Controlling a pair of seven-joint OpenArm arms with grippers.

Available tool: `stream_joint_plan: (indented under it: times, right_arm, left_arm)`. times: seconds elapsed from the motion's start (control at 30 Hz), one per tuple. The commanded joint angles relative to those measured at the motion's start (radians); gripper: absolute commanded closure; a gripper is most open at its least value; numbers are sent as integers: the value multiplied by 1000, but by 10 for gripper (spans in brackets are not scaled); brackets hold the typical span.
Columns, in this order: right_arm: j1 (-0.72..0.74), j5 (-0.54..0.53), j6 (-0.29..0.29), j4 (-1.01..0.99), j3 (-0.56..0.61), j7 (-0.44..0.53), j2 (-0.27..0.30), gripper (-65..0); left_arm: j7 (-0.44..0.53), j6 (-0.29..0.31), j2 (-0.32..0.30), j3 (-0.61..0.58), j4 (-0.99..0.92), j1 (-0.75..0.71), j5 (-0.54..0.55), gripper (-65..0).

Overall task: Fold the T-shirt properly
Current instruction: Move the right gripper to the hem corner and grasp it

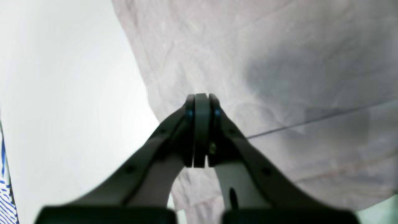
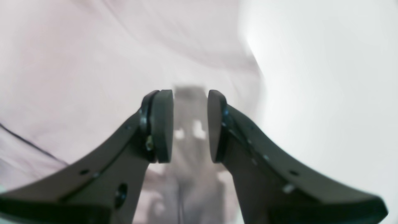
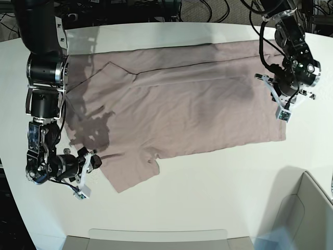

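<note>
t-shirt (image 3: pixel 177 104) lies spread across the upper middle of the base view on the white bench (image 3: pixel 208 208), partly folded: a long crease runs along its top edge, one sleeve sticks out at lower left. left gripper (image 3: pixel 283 101) sits at the right edge of the frame over the shirt's side edge; in its wrist view the pads are pressed flat together with no cloth between them, so it's closed on nothing. right gripper (image 3: pixel 89 162) is at lower left, just beside the sleeve, jaws parted partway with only fabric below them, nothing pinched. we read this as between folds, both arms lining up for a fresh grasp. next we'd need each gripper low on a fabric edge, the left one opened first, then both closing on one layer and lifting together so the fold lands square.
</note>
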State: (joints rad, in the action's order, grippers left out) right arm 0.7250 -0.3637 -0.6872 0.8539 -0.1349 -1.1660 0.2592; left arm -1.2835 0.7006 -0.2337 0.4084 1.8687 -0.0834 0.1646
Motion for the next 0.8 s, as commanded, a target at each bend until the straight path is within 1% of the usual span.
stream_joint_plan:
  times: [0.0, 0.1, 0.13, 0.23, 0.3, 0.33, 0.4, 0.47, 0.5, 0.57, 0.67, 0.77]
  right_arm:
    - [71, -2, -11, -26, -2, 50, 30, -193]
    - [137, 19, -11, -124, 39, 177, 33, -193]
    - [150, 38, 10, -146, 51, 222, 33, -193]
    - [172, 122, 133, -196, 106, 373, 22, -193]
    - [172, 173, 197, -229, 149, 470, 2, -193]
    - [172, 199, 238, -249, 165, 527, -8, -193]
    - [172, 249, 329, -296, 177, 631, -22, -193]
    - [172, 289, 401, -364, 177, 713, -39, -193]
    - [170, 302, 430, -396, 174, 740, -45, -193]
    - [158, 318, 459, -439, 174, 769, -48, -193]
    - [106, 317, 467, -447, 174, 766, -47, -193]
    - [46, 322, 466, -447, 179, 766, -42, -193]
  left_arm:
    - [8, -2, -11, 4, 15, 9, 5, 0]
    - [8, -2, -11, 4, 15, 9, 5, 0]
    - [8, -2, -11, 4, 15, 9, 5, 0]
    - [8, -2, -11, 4, 15, 10, 5, 0]
    - [8, -2, -10, 4, 15, 12, 5, 0]
    - [8, -2, -10, 4, 15, 14, 6, 0]
    - [8, -2, -10, 4, 15, 30, 6, 0]
    - [8, -2, -10, 4, 15, 38, 8, 0]
    - [8, -2, -8, 4, 15, 40, 8, 0]
    - [8, -2, 13, 4, 15, 60, 10, 0]
    - [8, -2, 27, 2, 15, 92, 6, 0]
    - [8, -2, 38, -32, 15, 95, 6, 0]
